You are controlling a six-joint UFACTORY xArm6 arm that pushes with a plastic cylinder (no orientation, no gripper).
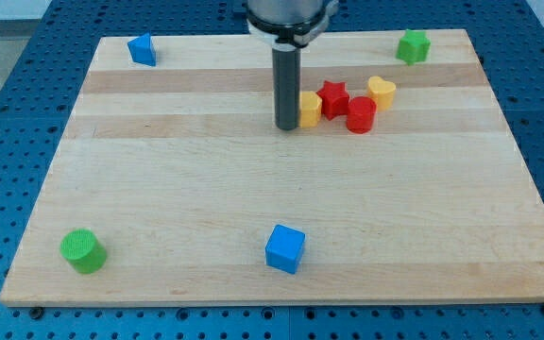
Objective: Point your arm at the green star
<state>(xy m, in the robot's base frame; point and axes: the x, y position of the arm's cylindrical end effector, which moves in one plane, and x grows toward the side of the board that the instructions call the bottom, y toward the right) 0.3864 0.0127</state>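
Observation:
The green star point(412, 46) sits near the board's top right corner. My tip point(286, 127) rests on the board at the upper middle, far to the left of the green star and below its level. The tip is right beside a yellow block point(310, 109), touching or nearly touching its left side. To the right of that lie a red star point(334, 97), a red cylinder point(361, 114) and a yellow heart point(381, 91), bunched together.
A blue block point(142, 49) sits near the top left corner. A green cylinder point(83, 250) sits at the bottom left. A blue cube point(285, 248) sits at the bottom middle. The wooden board point(159, 189) lies on a blue perforated table.

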